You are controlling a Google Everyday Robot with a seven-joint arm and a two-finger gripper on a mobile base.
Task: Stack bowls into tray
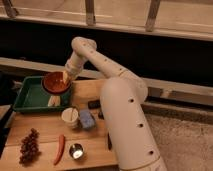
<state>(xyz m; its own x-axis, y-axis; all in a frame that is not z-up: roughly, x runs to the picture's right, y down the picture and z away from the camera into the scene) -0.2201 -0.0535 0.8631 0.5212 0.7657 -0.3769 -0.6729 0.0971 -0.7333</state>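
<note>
The reddish-brown bowl (pixel 56 82) with an orange-red inside hangs tilted over the right part of the green tray (pixel 27 95). My gripper (pixel 65 77) is at the bowl's right rim and is shut on it. The white arm reaches from the right across the table's back edge to the tray. A pale object (pixel 53 100) lies in the tray just below the bowl, partly hidden by it.
On the wooden table (pixel 45 135) stand a cream cup (pixel 70 117), a blue-grey object (pixel 86 119), a small shiny metal cup (pixel 76 150), a red chili (pixel 60 148), a bunch of dark grapes (pixel 29 146) and a dark item (pixel 93 104).
</note>
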